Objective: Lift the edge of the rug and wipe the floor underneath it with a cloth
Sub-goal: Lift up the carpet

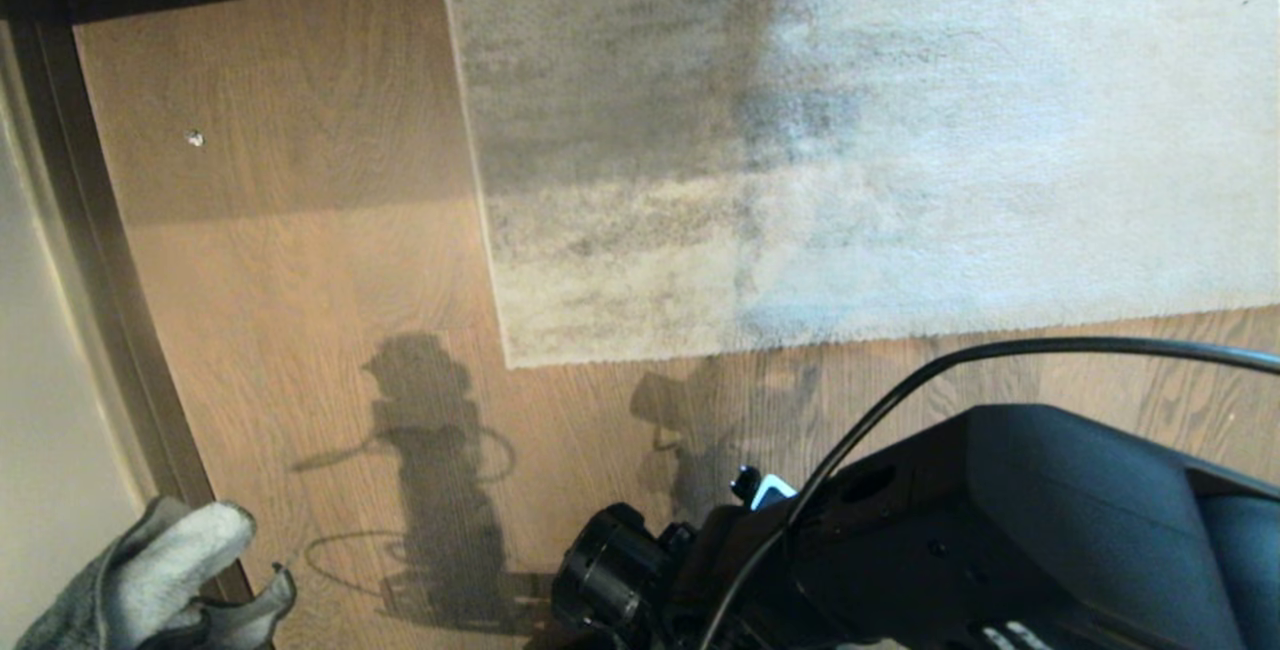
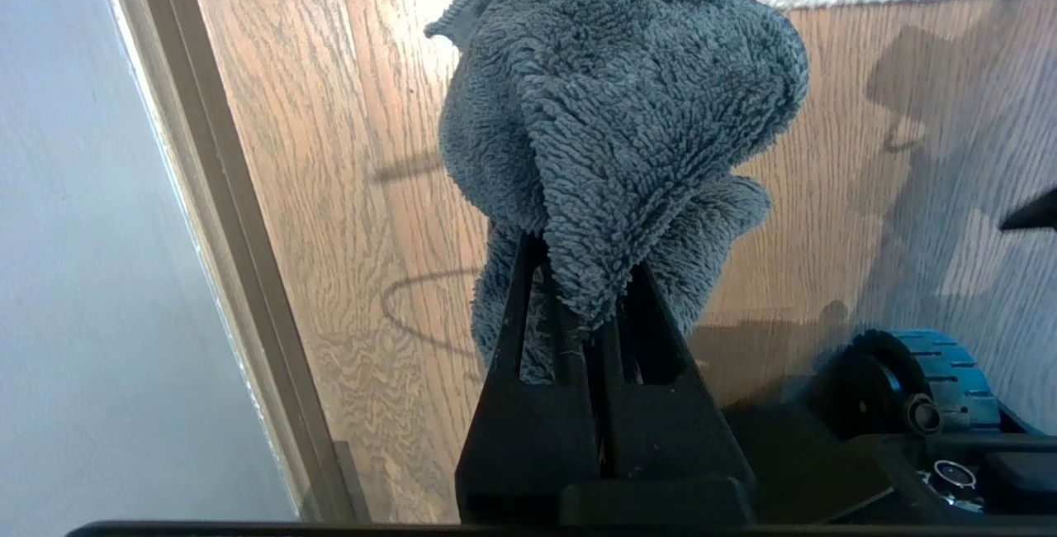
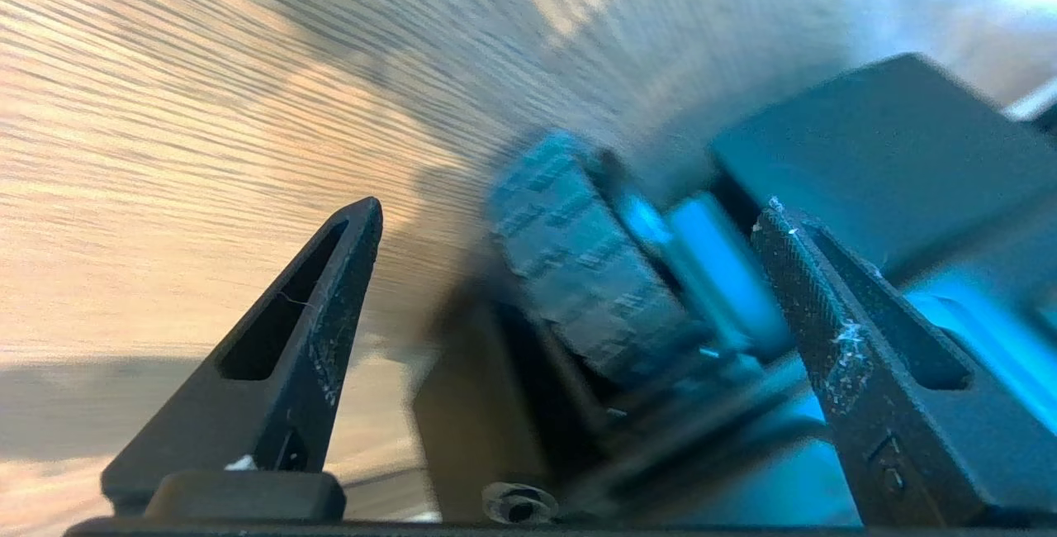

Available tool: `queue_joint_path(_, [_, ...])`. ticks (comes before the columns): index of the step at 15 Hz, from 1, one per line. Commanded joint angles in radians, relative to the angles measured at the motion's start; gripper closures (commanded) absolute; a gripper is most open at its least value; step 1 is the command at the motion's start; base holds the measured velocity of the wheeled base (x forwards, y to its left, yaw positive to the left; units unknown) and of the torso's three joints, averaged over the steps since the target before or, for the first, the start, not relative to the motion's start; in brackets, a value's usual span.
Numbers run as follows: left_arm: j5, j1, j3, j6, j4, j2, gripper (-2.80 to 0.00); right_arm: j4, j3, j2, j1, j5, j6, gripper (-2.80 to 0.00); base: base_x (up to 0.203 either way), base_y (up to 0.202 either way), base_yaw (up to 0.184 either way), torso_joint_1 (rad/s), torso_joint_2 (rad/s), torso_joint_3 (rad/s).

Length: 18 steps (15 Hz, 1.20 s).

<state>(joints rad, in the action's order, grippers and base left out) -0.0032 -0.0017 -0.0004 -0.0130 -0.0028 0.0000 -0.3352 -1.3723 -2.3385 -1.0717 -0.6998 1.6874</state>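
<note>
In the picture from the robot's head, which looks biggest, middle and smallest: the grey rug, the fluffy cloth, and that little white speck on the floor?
1. Rug, filling much of the view.
2. Cloth, though it sits close to the camera, which flatters its size.
3. White speck, tiny.

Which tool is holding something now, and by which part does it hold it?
The left tool pinches the cloth by a bunched fold, the rest puffing out beyond its tips. The right tool is open and empty.

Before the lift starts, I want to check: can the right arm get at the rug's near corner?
Probably yes. The right gripper is open and empty, and only bare floor lies before the rug corner. The left gripper holds the cloth well aside.
</note>
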Motion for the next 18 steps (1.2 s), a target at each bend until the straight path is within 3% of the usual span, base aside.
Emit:
queue_joint_path(1, [-0.001, 0.000, 0.000, -0.001, 0.000, 0.000, 0.00, 0.027, 0.001, 0.006, 0.021, -0.004, 0.008, -2.80, 0.000, 0.000, 0.000, 0.000, 0.00, 0.000])
queue_joint_path(3, [0.000, 0.000, -0.001, 0.001, 0.000, 0.000, 0.00, 0.081, 0.009, 0.023, 0.060, -0.004, -0.013, -2.80, 0.000, 0.000, 0.000, 0.000, 0.00, 0.000])
queue_joint_path(5, [-0.001, 0.000, 0.000, 0.000, 0.000, 0.000, 0.00, 0.207, 0.033, 0.039, 0.090, -0.003, -0.094, -2.80, 0.000, 0.000, 0.000, 0.000, 0.00, 0.000])
queue_joint_path(7, [0.000, 0.000, -0.001, 0.000, 0.000, 0.000, 0.00, 0.407, 0.059, 0.058, 0.110, -0.002, -0.229, -2.80, 0.000, 0.000, 0.000, 0.000, 0.00, 0.000])
queue_joint_path(10, [0.000, 0.000, -0.001, 0.000, 0.000, 0.000, 0.00, 0.738, 0.116, 0.078, 0.119, 0.002, -0.508, -2.80, 0.000, 0.000, 0.000, 0.000, 0.00, 0.000])
queue_joint_path(12, [0.000, 0.000, 0.000, -0.001, 0.000, 0.000, 0.00, 0.908, 0.160, 0.107, 0.118, 0.010, -0.626, -2.80, 0.000, 0.000, 0.000, 0.000, 0.00, 0.000])
queue_joint_path(14, [0.000, 0.000, -0.001, 0.000, 0.000, 0.000, 0.00, 1.005, 0.189, 0.123, 0.115, 0.017, -0.665, -2.80, 0.000, 0.000, 0.000, 0.000, 0.00, 0.000])
queue_joint_path(18, [0.000, 0.000, 0.000, -0.001, 0.000, 0.000, 0.00, 1.146, 0.238, 0.109, 0.106, 0.017, -0.667, -2.80, 0.000, 0.000, 0.000, 0.000, 0.00, 0.000])
